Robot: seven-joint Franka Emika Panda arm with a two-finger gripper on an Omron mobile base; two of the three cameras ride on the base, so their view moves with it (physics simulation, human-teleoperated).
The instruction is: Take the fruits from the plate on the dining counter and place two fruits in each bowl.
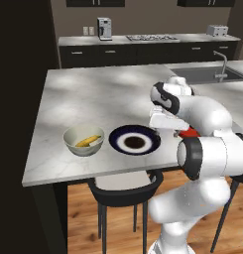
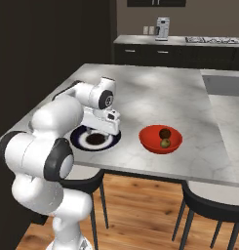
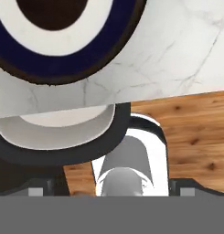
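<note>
Gripper (image 1: 160, 130): hangs at the near right edge of the plate, hand block white and boxy. Finger tips are hidden by the hand in both base views and barely show in the hand view, so whether the jaws stand apart or together cannot be told. Nothing visible between them.

Plate (image 1: 119, 144): round, flat, glossy; dark navy rim, white ring, dark centre. It lies near the front edge of the dining counter (image 1: 88, 94), with no fruit on it. In the hand view its rim (image 3: 63, 68) curves across the upper left, over veined pale stone.

Pale bowl (image 1: 73, 141): deep, round, smooth grey-white, just left of the plate, apart from it. Inside lies the yellow banana (image 1: 87, 141), a curved form against the wall (any second fruit in there cannot be made out).

Red bowl (image 2: 149, 139): shallow, glossy, right of the plate, well apart. It holds a brownish-dark oval fruit (image 2: 164, 133) and a small green round fruit (image 2: 165, 143), touching.

Dining counter: large marbled slab, matt grey-white, dark base.

Stool (image 1: 124, 186): dark curved back, pale seat, tucked under the counter's front edge. Wood-plank floor (image 3: 195, 137) below, warm brown.
</note>
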